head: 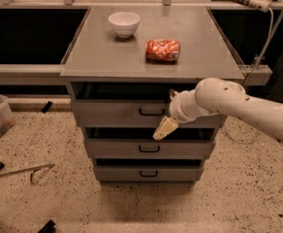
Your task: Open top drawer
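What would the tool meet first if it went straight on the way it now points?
The tool, at the top drawer's lower edge, points down and left. It would probably meet the middle drawer's front first, near its black handle, though depth is unclear.

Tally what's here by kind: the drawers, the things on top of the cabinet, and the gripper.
Drawers: 3: top drawer, middle drawer, bottom drawer
Bowl: 1
Red bag: 1
Gripper: 1, at the top drawer's lower edge, right of its handle
Total: 6
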`<state>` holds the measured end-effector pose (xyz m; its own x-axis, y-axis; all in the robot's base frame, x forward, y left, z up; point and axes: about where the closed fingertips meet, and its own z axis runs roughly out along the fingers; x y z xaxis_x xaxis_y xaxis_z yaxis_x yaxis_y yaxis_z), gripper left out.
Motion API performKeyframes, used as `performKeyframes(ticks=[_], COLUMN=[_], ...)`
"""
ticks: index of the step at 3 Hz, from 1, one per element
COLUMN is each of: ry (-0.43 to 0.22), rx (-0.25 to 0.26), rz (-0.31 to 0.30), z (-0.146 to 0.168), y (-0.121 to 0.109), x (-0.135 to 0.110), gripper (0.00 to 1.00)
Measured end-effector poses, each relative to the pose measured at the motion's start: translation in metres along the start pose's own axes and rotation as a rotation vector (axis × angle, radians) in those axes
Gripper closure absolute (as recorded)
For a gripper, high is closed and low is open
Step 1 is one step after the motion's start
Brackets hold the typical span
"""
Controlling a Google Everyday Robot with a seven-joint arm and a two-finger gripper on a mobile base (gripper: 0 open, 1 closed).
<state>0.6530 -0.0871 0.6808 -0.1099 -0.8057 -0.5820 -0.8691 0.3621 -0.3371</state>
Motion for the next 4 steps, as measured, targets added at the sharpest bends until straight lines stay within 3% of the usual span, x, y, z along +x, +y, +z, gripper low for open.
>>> performKeyframes(ticks=[1, 2, 3, 4], ry=[0.017, 0.068, 0.154, 0.229], rx=[-0.003, -0.054, -0.125, -0.205], rz=[-0.014, -0.005, 0.011, 0.029], z=[0.007, 0.016, 0.007, -0.026], y=[-0.001, 0.005, 0.012, 0.018], x=[-0.002, 0.005, 0.023, 0.036], gripper=[0.00, 0.00, 0.00, 0.00])
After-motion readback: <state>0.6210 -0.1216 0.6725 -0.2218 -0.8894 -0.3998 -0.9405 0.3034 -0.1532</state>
